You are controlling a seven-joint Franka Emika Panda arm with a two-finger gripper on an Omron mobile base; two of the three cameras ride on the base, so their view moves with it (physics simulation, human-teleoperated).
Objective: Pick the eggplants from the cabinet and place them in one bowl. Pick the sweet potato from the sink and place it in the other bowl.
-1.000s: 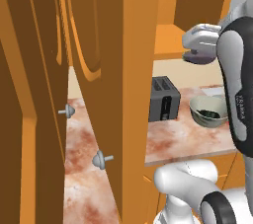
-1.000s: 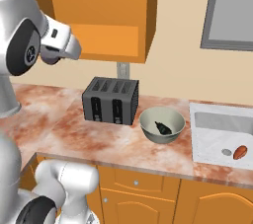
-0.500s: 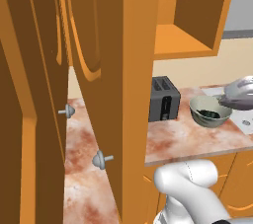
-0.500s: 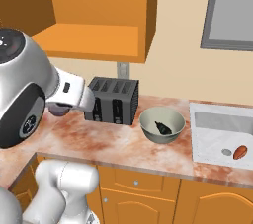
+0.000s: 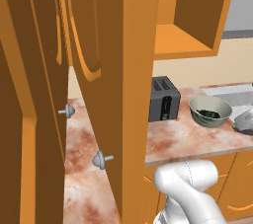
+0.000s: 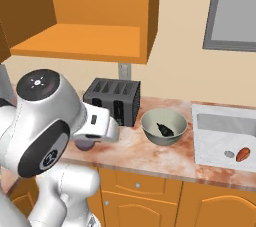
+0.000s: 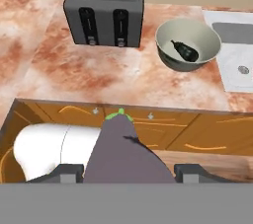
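Observation:
My gripper [image 7: 126, 171] is shut on a grey-purple eggplant [image 7: 121, 141] with a green tip, which sticks out ahead of the fingers. The hand [image 6: 100, 127] hangs in front of the counter edge, in front of the toaster. The pale grey-green bowl [image 7: 188, 45] [image 6: 164, 126] [image 5: 211, 111] stands on the counter with another dark eggplant [image 7: 185, 50] [image 6: 164, 130] inside. A reddish-orange sweet potato [image 6: 244, 154] lies in the grey sink [image 6: 220, 121] at the right. The orange cabinet [image 6: 75, 41] stands open above, its shelf bare. The other bowl is out of view.
A black toaster [image 7: 106, 11] [image 6: 114, 101] stands left of the bowl. The open cabinet door [image 5: 108, 70] with grey knobs blocks the near left. Low orange cupboards [image 7: 163, 129] run under the marbled counter [image 7: 99, 75].
The arm has swung down from the cabinet shelf to the counter's front edge, with the eggplant still in the gripper. The bowl, toaster and sweet potato have stayed put.

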